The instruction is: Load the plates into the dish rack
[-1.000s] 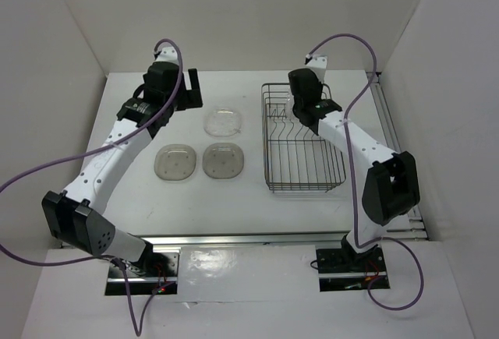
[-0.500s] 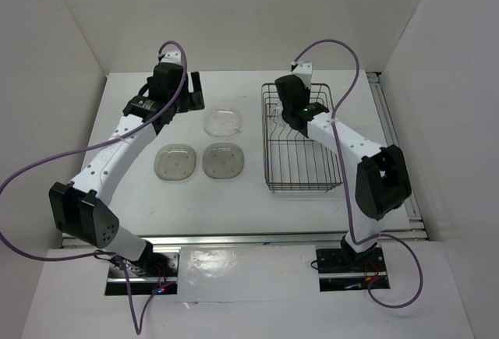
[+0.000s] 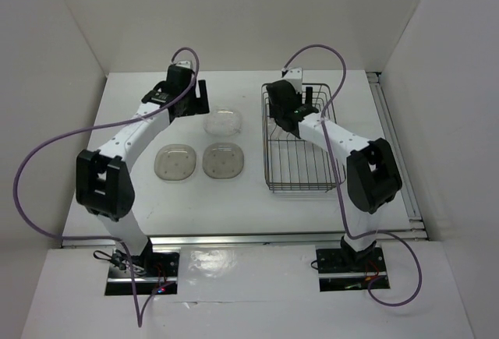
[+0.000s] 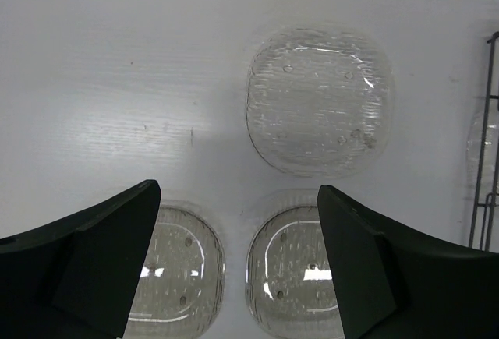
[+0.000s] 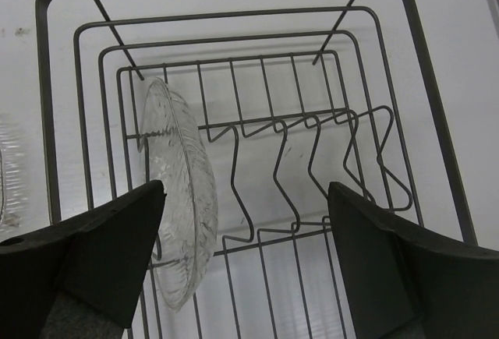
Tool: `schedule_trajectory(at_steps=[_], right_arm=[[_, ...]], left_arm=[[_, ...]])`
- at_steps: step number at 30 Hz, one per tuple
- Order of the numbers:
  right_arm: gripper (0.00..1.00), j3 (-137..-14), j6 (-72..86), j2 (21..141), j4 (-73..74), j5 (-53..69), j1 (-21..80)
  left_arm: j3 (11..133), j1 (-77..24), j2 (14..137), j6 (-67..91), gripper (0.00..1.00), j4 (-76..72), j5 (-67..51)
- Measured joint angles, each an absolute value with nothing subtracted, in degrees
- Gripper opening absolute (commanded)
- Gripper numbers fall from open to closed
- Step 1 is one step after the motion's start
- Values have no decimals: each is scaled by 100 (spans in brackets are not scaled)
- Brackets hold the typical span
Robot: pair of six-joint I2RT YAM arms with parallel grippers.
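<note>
Plates lie three on the table (image 3: 195,203) in your top view, one clear plate (image 3: 224,122) behind two smoky plates (image 3: 175,161) (image 3: 224,160), all left of the dish rack (image 3: 306,188). Your left wrist view shows the left gripper (image 4: 238,199) spread wide, empty, above them. Your right wrist view shows the right gripper (image 5: 245,191) spread likewise over the rack, a fourth plate (image 5: 181,191) on edge near its left wall.

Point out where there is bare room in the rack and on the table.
In the dish rack, the divider slots beside the standing clear plate are bare. On the table, bare strips lie between the three flat plates and the rack, and along its near edge. Those plates sit crowded together.
</note>
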State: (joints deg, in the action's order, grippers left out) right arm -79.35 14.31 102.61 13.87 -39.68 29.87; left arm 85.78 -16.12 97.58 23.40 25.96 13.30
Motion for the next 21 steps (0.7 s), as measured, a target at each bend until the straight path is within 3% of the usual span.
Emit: schedule_trajectory(at_steps=[2, 10, 21], right_arm=[[99, -8031, 1409, 10385, 1402, -3964, 2985], [100, -8178, 1409, 10377, 1492, -3835, 2987], [100, -8165, 1404, 9362, 1498, -3511, 3050]], left_arm=[[8790, -1568, 10158, 2338, 95, 2598, 1258], [10304, -1540, 11821, 2292, 95, 2714, 1120], [10315, -1096, 12248, 2381, 88, 2827, 836]])
